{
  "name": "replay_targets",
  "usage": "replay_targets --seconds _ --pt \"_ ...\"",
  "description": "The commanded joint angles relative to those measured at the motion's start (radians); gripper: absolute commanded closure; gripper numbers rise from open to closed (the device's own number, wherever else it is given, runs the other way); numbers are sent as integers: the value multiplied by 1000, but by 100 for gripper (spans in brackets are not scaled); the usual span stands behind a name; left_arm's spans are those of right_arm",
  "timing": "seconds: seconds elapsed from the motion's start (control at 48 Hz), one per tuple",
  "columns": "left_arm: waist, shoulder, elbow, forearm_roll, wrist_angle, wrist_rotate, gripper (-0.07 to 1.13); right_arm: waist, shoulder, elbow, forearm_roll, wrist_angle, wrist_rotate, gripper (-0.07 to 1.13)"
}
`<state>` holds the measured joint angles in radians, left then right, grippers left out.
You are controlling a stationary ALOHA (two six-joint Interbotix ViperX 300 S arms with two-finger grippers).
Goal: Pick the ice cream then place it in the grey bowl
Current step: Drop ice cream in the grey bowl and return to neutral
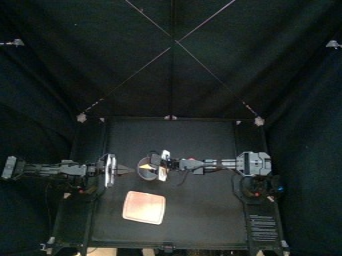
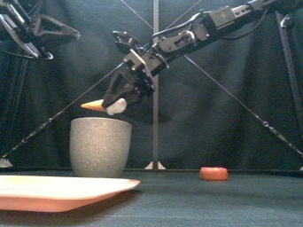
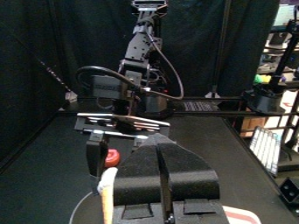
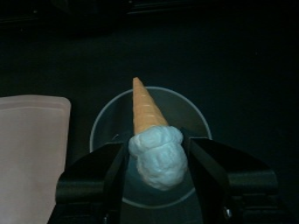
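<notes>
**While the right pincer (image 2: pixel 117 100) grips the ice cream (image 2: pixel 104 105), both hang over the cup (image 2: pixel 101 146)**

Jaws are clamped on the white scoop end, with the cone tip pointing away from the wrist. The ice cream is just above the grey cup's mouth, not inside. A pink tray (image 2: pixel 59 190) lies on the desk (image 2: pixel 243 202) at front left. A red toy (image 2: pixel 213 173) sits right of the cup. The left pincer (image 3: pixel 163 150) rests at left, narrow, jaws together.

The right hand (image 2: pixel 120 99) partly hides the ice cream (image 2: pixel 95 105); the pink tray (image 2: pixel 53 189) is cropped.
</notes>
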<state>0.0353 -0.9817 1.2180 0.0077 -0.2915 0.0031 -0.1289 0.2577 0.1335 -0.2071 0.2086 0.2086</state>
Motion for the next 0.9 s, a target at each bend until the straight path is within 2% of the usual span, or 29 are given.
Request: replay_targets --seconds 0.021,0.208,0.375,0.583,0.896 --pt "0 3 -12 0 -5 2 108 -8 -20 -32 2 5 0 24" --pt "0 3 -12 0 -6 2 108 -8 -34 -18 0 5 0 9" --pt "0 3 -11 0 -5 2 108 -8 -64 -18 -12 -5 -6 8" --pt "0 3 -9 0 -5 2 108 -6 -225 44 -38 -46 0 8" --pt "2 -5 -8 0 -5 2 108 21 -557 356 -11 -276 2 8"
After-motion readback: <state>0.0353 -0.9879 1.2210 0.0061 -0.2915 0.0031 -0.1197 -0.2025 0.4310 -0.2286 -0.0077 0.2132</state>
